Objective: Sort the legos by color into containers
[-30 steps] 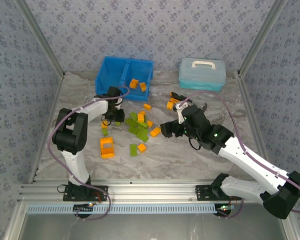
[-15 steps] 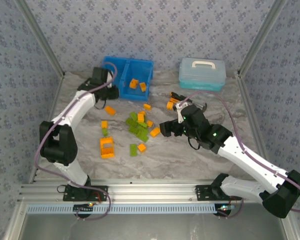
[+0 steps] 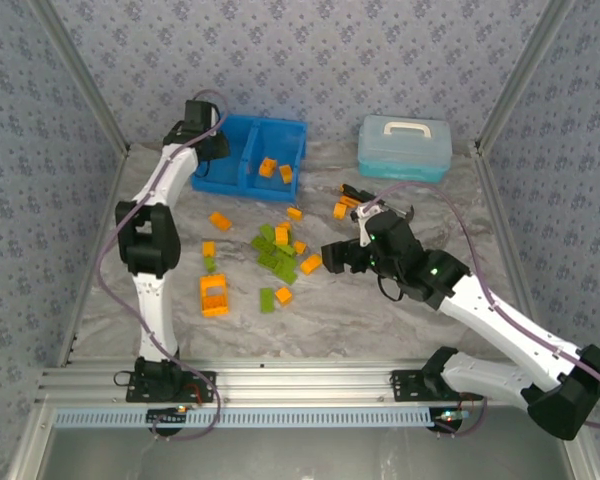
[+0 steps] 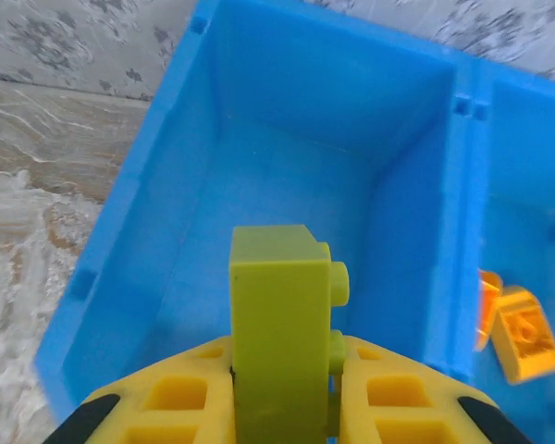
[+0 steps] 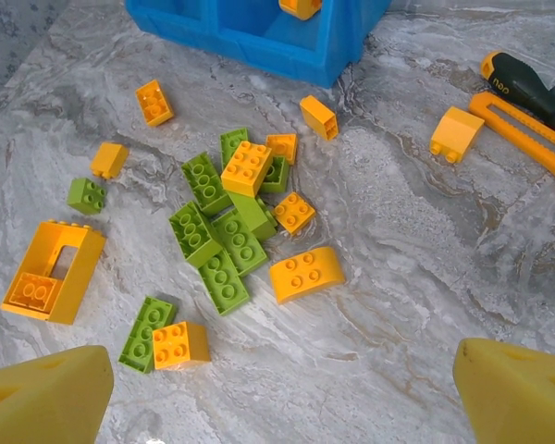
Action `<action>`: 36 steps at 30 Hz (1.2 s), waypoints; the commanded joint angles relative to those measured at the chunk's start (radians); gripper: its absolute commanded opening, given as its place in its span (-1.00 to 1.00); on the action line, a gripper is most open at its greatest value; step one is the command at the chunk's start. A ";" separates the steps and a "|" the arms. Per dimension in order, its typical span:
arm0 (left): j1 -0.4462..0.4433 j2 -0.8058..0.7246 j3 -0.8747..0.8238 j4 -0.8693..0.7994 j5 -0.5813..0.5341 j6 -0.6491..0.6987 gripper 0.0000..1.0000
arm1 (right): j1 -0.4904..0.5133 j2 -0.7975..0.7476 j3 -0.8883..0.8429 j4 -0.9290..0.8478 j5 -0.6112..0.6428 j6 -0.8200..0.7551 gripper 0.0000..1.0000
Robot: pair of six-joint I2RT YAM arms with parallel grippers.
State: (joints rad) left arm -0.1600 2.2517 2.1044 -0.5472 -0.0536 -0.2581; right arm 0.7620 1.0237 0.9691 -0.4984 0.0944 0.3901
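Observation:
My left gripper is shut on a lime green lego, held upright above the left compartment of the blue bin; nothing lies in that compartment. In the top view the left gripper hangs at the bin's left end. The right compartment holds orange legos. A pile of green and orange legos lies mid-table, with a large orange block to its left. My right gripper is open above the table just right of the pile, near a curved orange brick.
A pale blue lidded case stands at the back right. Orange-and-black hand tools lie between it and the pile, next to a loose orange brick. Patterned walls close in the table on three sides.
My left arm has swung from the pile up and back to the bin's left compartment, carrying the green lego. The right gripper has opened slightly and barely moved.

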 commanded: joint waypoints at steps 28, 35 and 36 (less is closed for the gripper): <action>-0.028 -0.870 -0.950 0.012 0.056 -0.303 -0.02 | 0.005 -0.001 0.025 0.012 -0.009 0.068 0.95; -0.140 -0.959 -1.246 0.014 0.055 -0.483 0.01 | 0.011 0.028 0.002 0.040 -0.025 0.073 0.96; -0.154 -0.939 -1.259 0.021 0.047 -0.505 0.04 | 0.011 0.031 -0.001 0.042 -0.025 0.076 0.95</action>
State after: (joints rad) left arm -0.2790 1.3041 0.8650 -0.5529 0.0063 -0.6579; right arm 0.7670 1.0500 0.9710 -0.4805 0.0807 0.4435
